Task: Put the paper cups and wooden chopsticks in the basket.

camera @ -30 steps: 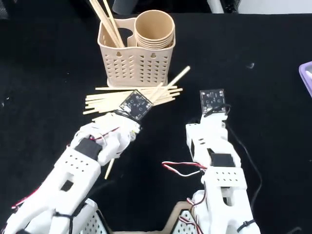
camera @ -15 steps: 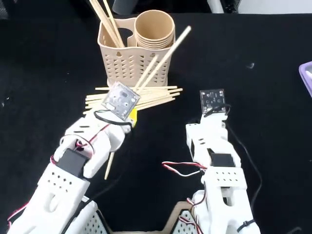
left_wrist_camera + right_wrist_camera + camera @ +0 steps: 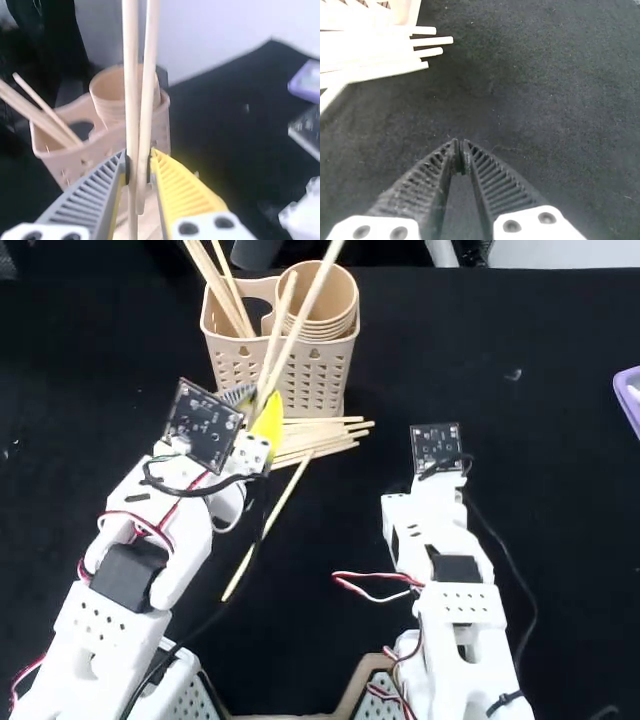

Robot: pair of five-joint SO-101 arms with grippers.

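The left tool is clamped on two wooden chopsticks that slant up across the basket. Lift until their lower ends clear the rim, then lower them beside the paper cups.

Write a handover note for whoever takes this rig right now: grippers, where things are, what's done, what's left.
Left gripper shut on two chopsticks, held near upright in front of the basket. Right gripper shut, empty, low over the table.
Done: cups stacked in one compartment, a few sticks in the other.
Left: drop the held pair in, then the pile in front of the basket and one loose stick nearer the arms.
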